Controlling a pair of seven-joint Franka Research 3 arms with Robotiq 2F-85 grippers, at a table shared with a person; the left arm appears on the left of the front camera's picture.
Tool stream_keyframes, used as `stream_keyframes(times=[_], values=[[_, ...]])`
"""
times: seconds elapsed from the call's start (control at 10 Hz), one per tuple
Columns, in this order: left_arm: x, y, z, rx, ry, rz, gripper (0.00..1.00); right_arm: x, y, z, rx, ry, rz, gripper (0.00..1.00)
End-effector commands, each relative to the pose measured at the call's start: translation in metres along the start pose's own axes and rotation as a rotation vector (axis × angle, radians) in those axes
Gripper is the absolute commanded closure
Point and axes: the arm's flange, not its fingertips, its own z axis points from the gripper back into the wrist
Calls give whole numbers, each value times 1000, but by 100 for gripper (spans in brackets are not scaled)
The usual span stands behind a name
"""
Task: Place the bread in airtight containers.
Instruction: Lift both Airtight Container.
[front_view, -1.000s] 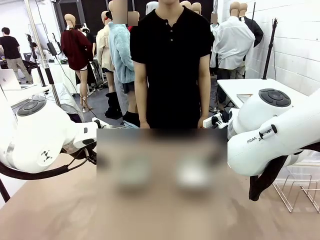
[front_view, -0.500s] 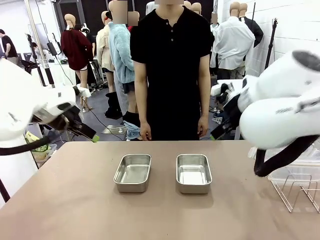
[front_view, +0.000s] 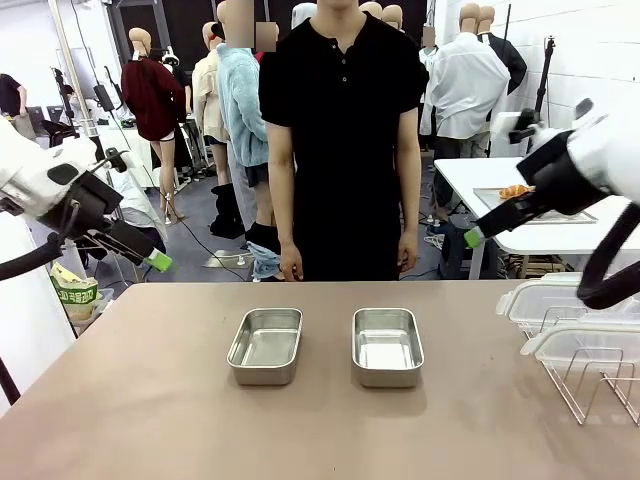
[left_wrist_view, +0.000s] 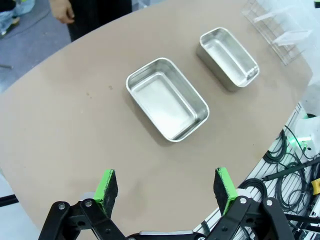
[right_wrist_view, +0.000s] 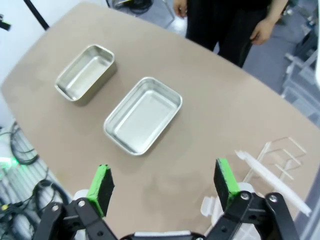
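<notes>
Left wrist view: ahead of the spread, empty left claw (left_wrist_view: 165, 182), two shiny, round-cornered steel tins, the nearer tin (left_wrist_view: 167, 99) and the farther tin (left_wrist_view: 229, 58), are seen empty. The right claw (right_wrist_view: 162, 179) is likewise held apart, with bread (front_view: 515, 190) glimpsed just behind it on a white table (front_view: 470, 175).

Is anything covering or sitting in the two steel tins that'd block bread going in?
Nothing visible does: the left tin and the right tin both sit uncovered and empty on the table.

left fingers (front_view: 157, 262) drawn outward, right fingers (front_view: 472, 238) likewise
</notes>
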Motion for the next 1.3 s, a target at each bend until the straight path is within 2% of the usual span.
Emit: stream_keyframes(times=[0.0, 0.2, 0.7, 0.8, 0.9, 1.2], values=[[-1, -5, 8, -13, -40, -55, 0, -55, 1, -4, 39, 28, -52, 0], [-4, -10, 14, 54, -66, -77, 0, -55, -9, -11, 73, 41, -69, 0], [-3, -11, 15, 49, -81, -52, 0, -56, -9, -11, 71, 55, -71, 0], [-2, -10, 12, 70, -82, 3, 0, -19, -22, -3, 57, 60, -78, 0], [1, -11, 18, 51, -50, -56, 0, -19, -22, -3, 57, 60, -78, 0], [1, -11, 18, 51, -50, -56, 0, -19, -22, -3, 57, 60, -78, 0]])
